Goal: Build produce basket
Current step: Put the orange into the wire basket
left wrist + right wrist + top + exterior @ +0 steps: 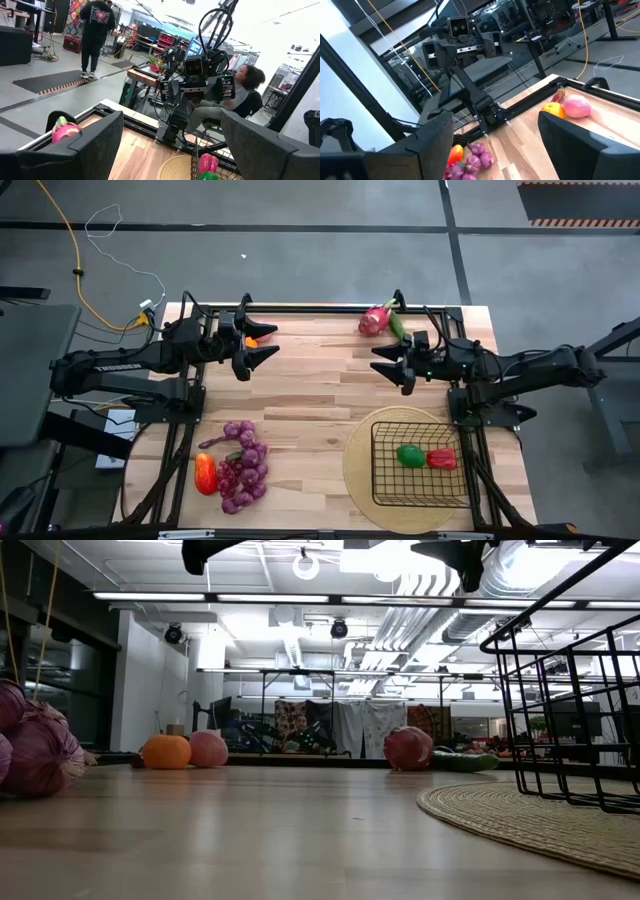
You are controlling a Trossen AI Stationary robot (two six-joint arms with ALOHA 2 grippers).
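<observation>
Both grippers hang open above the table's far half, touching nothing. My left gripper (pixel 272 341) (pixel 170 150) hovers over an orange (pixel 251 342) (pixel 167 751); a pink fruit (pixel 576 106) rests beside it. My right gripper (pixel 376 360) (pixel 495 150) is near the pink dragon fruit (pixel 375 320) (pixel 64 131) and the green cucumber (pixel 400 328). The black wire basket (pixel 420 465) (pixel 570 710) stands on a round woven mat (pixel 360 450) and holds a green pepper (pixel 410 455) and a red pepper (pixel 441 459). Purple onions, a small bunch of grapes and a red-orange pepper (pixel 205 473) lie near the left front.
The wooden table (pixel 320 395) has bare room in its middle between the two grippers. A black frame rail (pixel 320 308) runs along the far edge. Arm bases stand at both sides. People show in the room behind (pixel 97 30).
</observation>
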